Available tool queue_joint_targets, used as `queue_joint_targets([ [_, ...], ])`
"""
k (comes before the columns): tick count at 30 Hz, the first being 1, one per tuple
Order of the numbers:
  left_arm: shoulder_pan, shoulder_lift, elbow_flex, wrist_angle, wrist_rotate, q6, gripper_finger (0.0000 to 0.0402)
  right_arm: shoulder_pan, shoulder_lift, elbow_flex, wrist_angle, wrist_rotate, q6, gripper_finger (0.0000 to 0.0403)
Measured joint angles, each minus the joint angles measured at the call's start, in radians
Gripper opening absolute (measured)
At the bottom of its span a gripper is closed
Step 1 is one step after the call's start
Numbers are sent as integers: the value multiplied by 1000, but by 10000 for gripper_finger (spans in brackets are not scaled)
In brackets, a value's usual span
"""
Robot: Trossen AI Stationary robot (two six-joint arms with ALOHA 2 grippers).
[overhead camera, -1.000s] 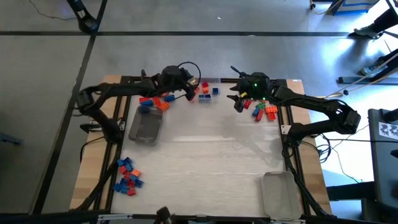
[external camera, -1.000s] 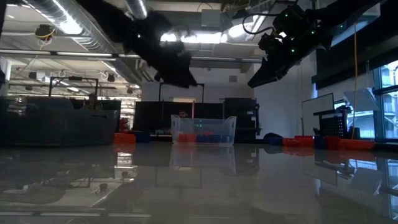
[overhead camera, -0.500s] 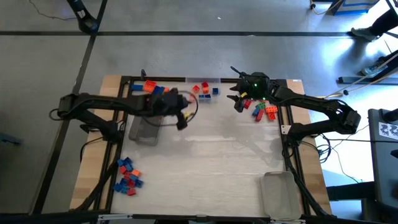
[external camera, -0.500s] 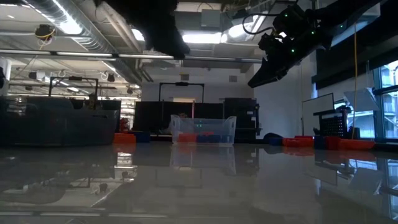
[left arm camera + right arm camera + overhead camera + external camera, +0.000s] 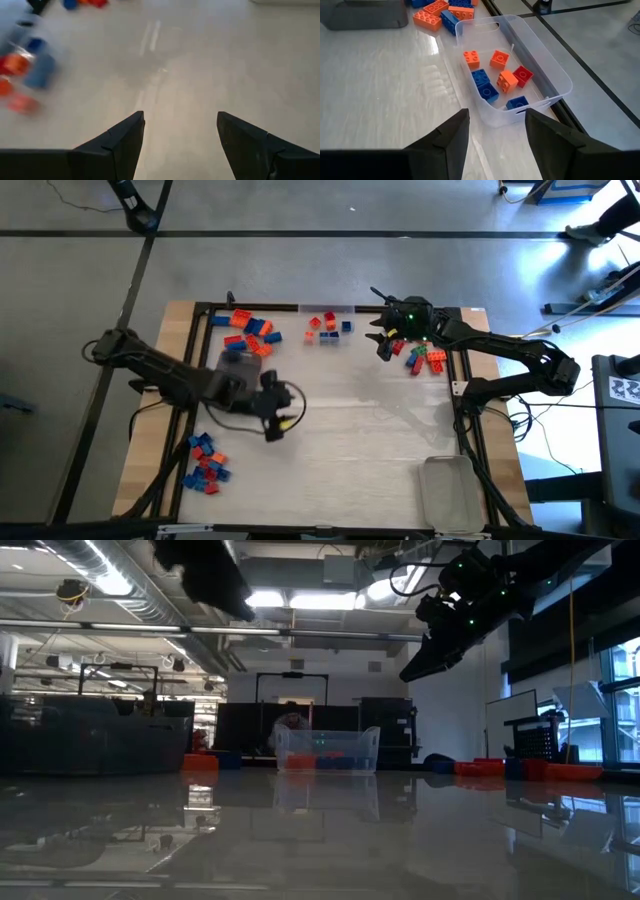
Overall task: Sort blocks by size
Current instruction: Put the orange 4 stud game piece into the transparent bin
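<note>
Right wrist view alone shows blocks inside a clear tray; both tools gape, empty.

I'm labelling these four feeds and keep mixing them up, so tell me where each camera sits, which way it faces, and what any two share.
High view: overhead, facing straight down; both arms, left gripper, right gripper, table.
Low view: tabletop height, facing level into the room; both arms overhead.
Left wrist view: on the left arm, facing bare table; own open fingers.
Right wrist view: on the right arm, facing the clear tray of blocks; own fingers apart, empty.
Shared: high, low and right wrist views all show that tray.
</note>
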Motion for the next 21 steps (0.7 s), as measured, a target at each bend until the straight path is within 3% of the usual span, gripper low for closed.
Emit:
queue_joint_targets([
  [4, -121, 0, 0, -106, 1, -106, 237, 0, 0, 0, -1, 0, 0, 193],
  [10, -281, 0, 0, -255, 22, -421, 237, 0, 0, 0, -38, 0, 0, 193],
  [18, -422, 0, -9, -346, 138, -786, 237, 0, 0, 0, -37, 0, 0, 193],
  [21, -447, 0, -25, -372, 226, -940, 237, 0, 0, 0, -37, 0, 0, 193],
])
